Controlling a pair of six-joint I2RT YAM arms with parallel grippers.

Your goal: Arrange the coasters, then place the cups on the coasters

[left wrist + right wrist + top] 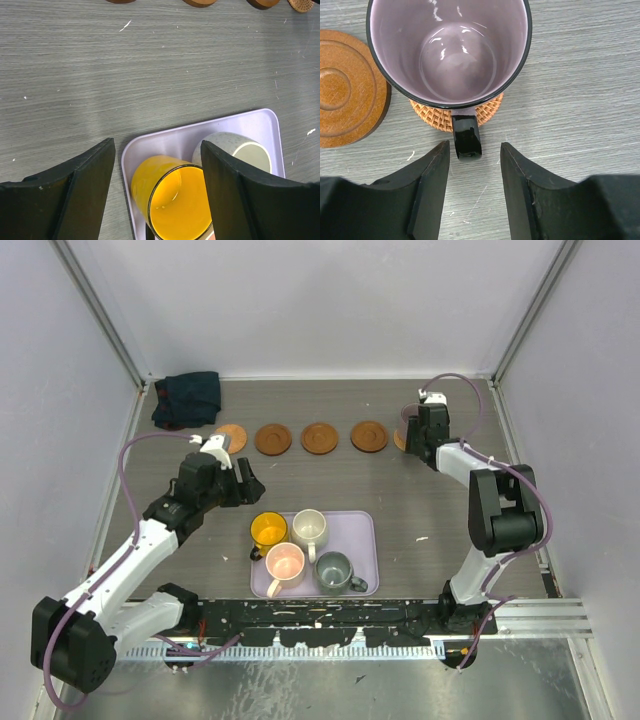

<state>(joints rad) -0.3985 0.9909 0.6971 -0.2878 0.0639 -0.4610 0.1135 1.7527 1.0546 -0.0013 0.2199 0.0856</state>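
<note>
Straddling the dark handle [466, 136] of the purple mug [455, 55], the right gripper [475, 146] has its jaws parted, a gap showing on each side of the handle, so it grips nothing. That mug stands upright on a woven tan coaster [432, 117] at the right end of the row, with a dark wooden coaster [345, 95] just beside it. The left gripper [157, 145] hangs with its jaws wide apart and empty above the left rim of the lilac tray [170, 142], the yellow mug [175, 205] below and between its fingers. A cream mug [240, 147] stands just beside the yellow one; the pink mug [285, 562] and the grey-green mug [334, 570] fill the tray's near half. Along the far side of the table [450, 510] the row runs on leftward with a second wooden coaster [320, 438], a third wooden coaster [273, 439] and a bare tan coaster [231, 437], all without mugs. A dark cloth [187, 400] lies in the far left corner.
</note>
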